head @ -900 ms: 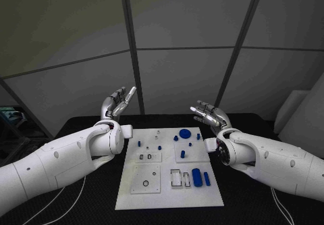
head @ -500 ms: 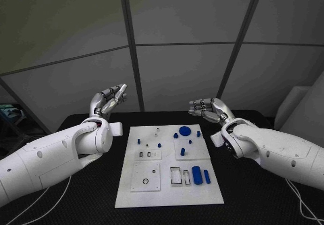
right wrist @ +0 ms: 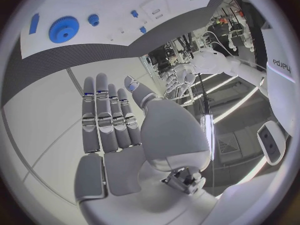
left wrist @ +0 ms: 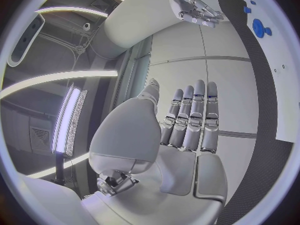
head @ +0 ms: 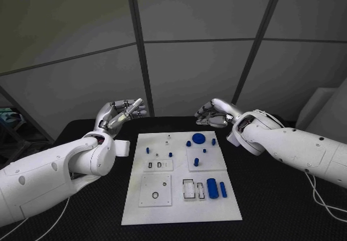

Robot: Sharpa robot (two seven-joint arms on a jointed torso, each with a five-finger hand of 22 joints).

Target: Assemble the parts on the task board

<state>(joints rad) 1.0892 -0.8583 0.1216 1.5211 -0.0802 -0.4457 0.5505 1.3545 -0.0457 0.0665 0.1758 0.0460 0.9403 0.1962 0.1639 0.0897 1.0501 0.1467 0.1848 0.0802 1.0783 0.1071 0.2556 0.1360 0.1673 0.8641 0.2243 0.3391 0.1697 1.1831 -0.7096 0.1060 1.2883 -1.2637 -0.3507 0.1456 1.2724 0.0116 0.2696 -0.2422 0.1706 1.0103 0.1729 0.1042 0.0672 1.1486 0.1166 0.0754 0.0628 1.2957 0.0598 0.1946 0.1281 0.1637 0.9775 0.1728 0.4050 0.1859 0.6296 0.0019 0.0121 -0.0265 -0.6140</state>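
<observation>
- Both hands empty: left hand [head: 119, 114] and right hand [head: 214, 113] hover above the table's far edge, fingers partly curled.
- Task board [head: 181, 208] lies mid-table; blue parts [head: 211, 188] untouched.
- Assembly not begun; next, a hand must descend to a part.

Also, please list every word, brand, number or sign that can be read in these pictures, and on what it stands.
"harpa", with the first letter cut off: on the white arm in the right wrist view.
The task board and its blue parts show no readable marking.
</observation>
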